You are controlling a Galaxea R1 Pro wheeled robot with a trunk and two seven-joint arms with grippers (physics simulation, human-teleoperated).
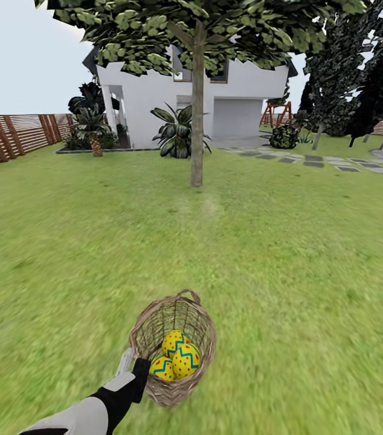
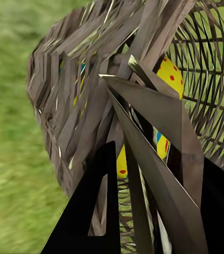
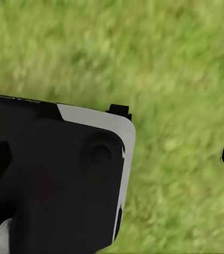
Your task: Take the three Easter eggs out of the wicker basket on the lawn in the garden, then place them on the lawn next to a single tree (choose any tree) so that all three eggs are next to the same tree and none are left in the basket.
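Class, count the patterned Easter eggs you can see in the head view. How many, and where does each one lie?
3, all inside the wicker basket: one at the back, one front-left, one front-right. Others could lie hidden beneath them.

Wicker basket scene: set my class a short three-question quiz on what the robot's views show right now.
1. How many Easter eggs lie in the wicker basket?
2. True or false: the left tool is at the basket's wall.
3. What stands on the lawn straight beyond the basket? A) tree B) a swing C) a fence

Key: 1. Three. 2. True. 3. A.
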